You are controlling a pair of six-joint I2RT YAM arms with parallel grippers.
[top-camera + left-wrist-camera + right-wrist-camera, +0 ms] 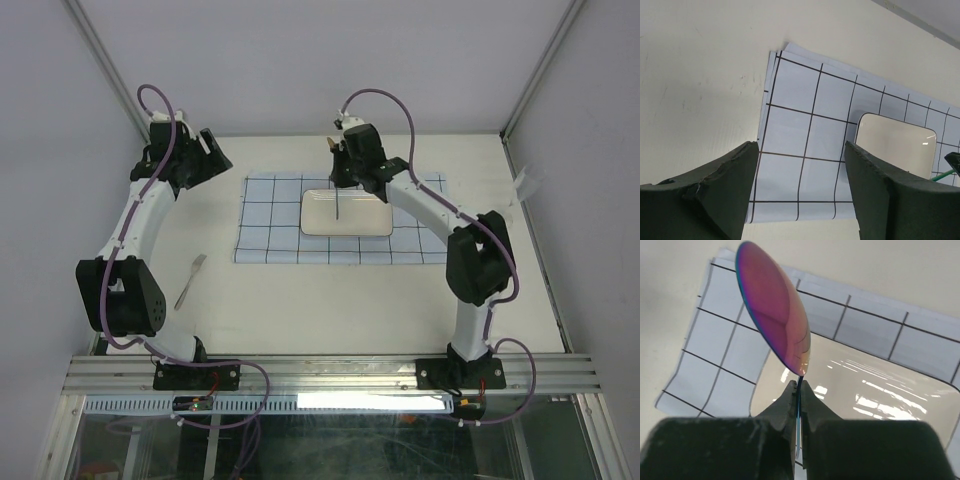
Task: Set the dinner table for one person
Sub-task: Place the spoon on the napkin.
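The right tool (799,388), pinched shut on the spoon (774,310), hangs over the plate (368,218), the spoon's length running twelve-to-six, bare cloth (418,243) at nine o'clock; the left tool (800,145) gapes wide.

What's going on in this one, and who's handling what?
The right end effector is shut on the handle of an iridescent spoon, holding it above the white plate. The plate sits on the blue checked cloth on the dinner table. The left end effector is open and holds nothing, hovering near the cloth's far left corner. A silver utensil lies on the bare tabletop left of the cloth, not yet picked up.
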